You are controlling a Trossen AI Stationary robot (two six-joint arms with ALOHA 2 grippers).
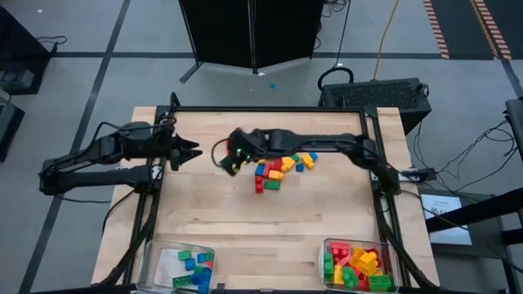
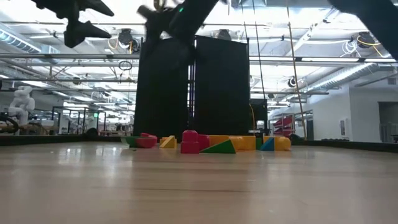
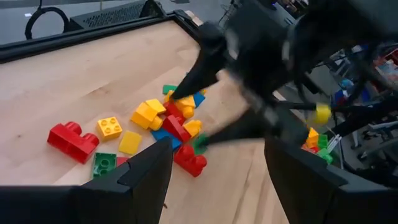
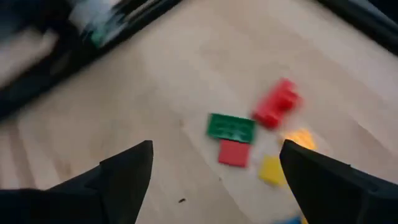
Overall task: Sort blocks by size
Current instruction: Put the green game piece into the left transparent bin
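Right gripper [image 1: 226, 160] is over the tabletop [image 1: 245, 220], above the 9 o'clock edge of the loose blocks [image 1: 282, 169], fingers [image 4: 127, 171] spread as wide as they go, nothing between them. Its wrist view looks down on a flat green block [image 4: 231, 127], a red tile [image 4: 234, 153] touching it, a red studded block [image 4: 277, 102] and two yellow pieces [image 4: 272, 169] just beside. Left gripper [image 1: 186, 153] sits at 9 o'clock of the right one, near the tabletop's left edge, fingers [image 3: 140, 171] apart and empty. The loose pile lies a little to 12 o'clock of tabletop centre, mixed red, yellow, green, blue; left wrist view shows a red double block [image 3: 73, 140], a yellow cube [image 3: 109, 127] and a green plate [image 3: 104, 163] off to one side of the main cluster. Low view: both grippers are up off the surface, blocks in a row on the wood. Two clear bins on the 6 o'clock edge: left bin [image 1: 157, 255] holds a few green and blue blocks, right bin [image 1: 328, 245] holds a fuller mix of red, yellow and green.
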